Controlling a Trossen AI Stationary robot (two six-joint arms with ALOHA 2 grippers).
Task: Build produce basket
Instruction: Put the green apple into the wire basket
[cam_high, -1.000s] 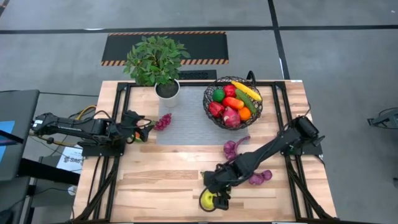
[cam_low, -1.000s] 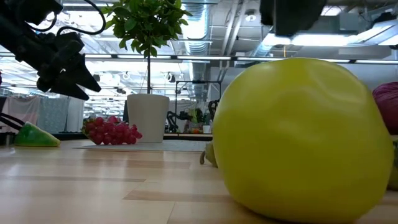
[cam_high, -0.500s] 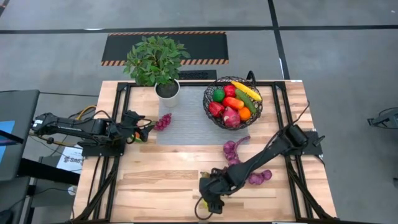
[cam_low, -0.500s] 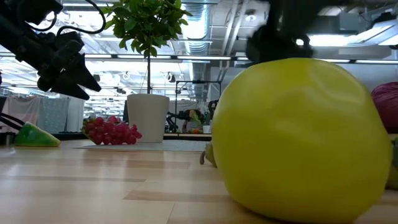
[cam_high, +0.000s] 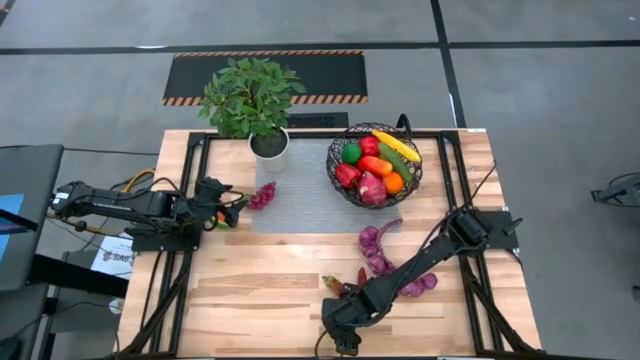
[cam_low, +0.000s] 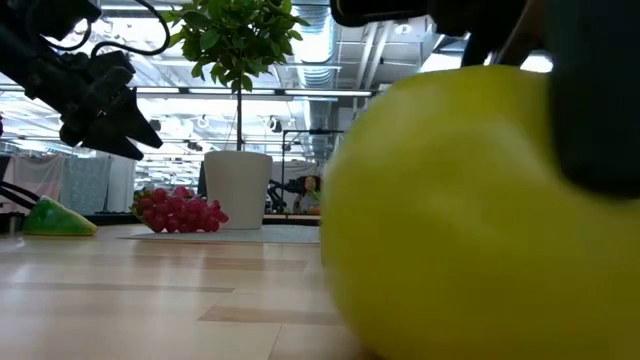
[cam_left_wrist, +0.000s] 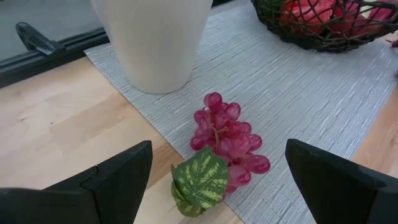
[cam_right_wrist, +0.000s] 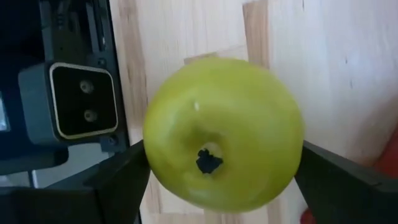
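- The right claw (cam_right_wrist: 217, 186) stands spread wide, one finger (cam_right_wrist: 118, 186) on each side of the yellow-green apple (cam_right_wrist: 222, 132), which sits on the desk (cam_right_wrist: 323, 74) at its near edge. The apple lies between the fingers with a little room either side, not clamped.
- To do this step well, I judge the claw should be low enough to meet the apple's widest part before it closes, and should close slowly: the fruit is round and smooth, so an off-centre squeeze could roll it off the edge.
- Just beyond this claw lie a chilli (cam_high: 335, 285) and purple pieces (cam_high: 375, 240) of produce, near enough to clip on the lift.
- Farther off is the basket (cam_high: 374, 166), already holding red, green, orange and yellow produce; a high carry should clear its rim.
- The left claw (cam_left_wrist: 214, 180) waits at the far side, spread apart over the grapes (cam_left_wrist: 227, 140), beside the white plant pot (cam_left_wrist: 155, 37).
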